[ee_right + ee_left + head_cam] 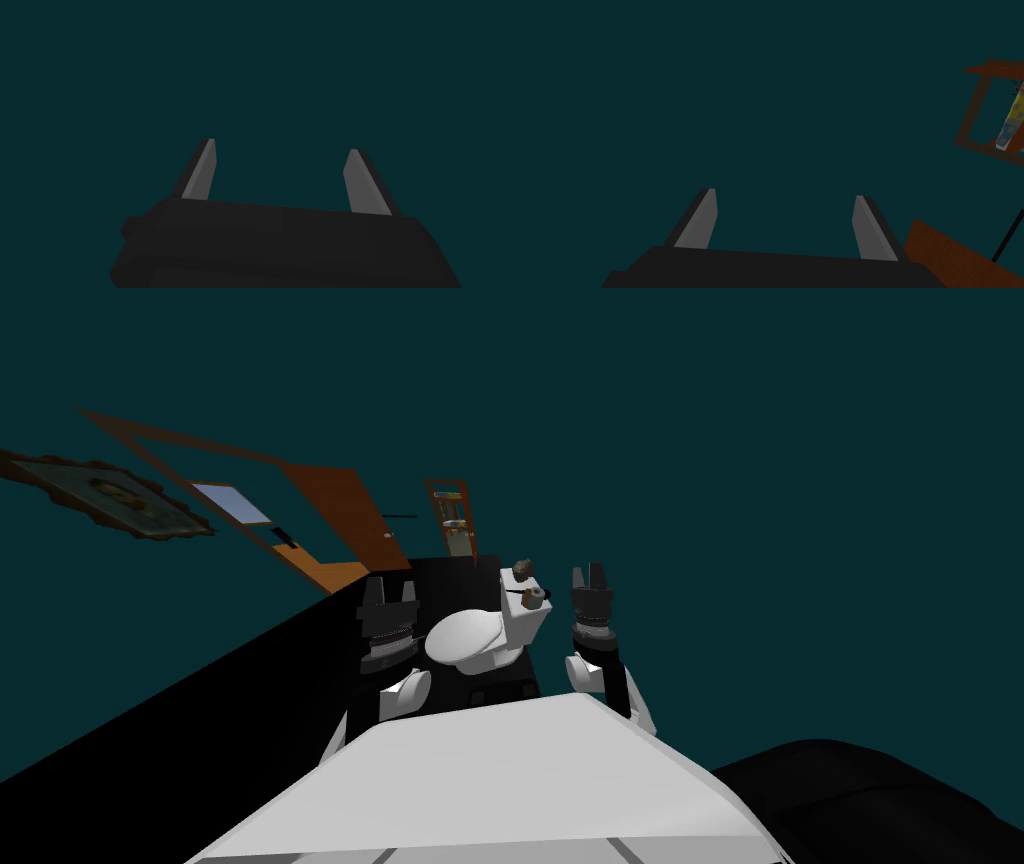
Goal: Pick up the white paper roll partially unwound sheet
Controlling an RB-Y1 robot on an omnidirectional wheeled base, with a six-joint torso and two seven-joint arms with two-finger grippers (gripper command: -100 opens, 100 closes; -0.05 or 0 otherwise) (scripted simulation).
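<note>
Two released grippers flank a white toilet [492, 656], the paper roll [537, 594] on its tank [522, 623].

The left gripper [390, 588] hangs just beside the shut lid [458, 633], the right gripper [590, 576] near the tank's other side; each one's fingers stand spread with nothing between them. The paper roll, drawn grey, lies on the tank's top, apart from both grippers, and a small dark lump [521, 567], perhaps a stone, sits just behind it. Around the toilet's foot lies a black area [220, 708]. A dark teal wall [750, 438] rises behind, bearing a brown door [350, 513], a narrow shelf [452, 520] of coloured things and a framed picture [110, 498].
</note>
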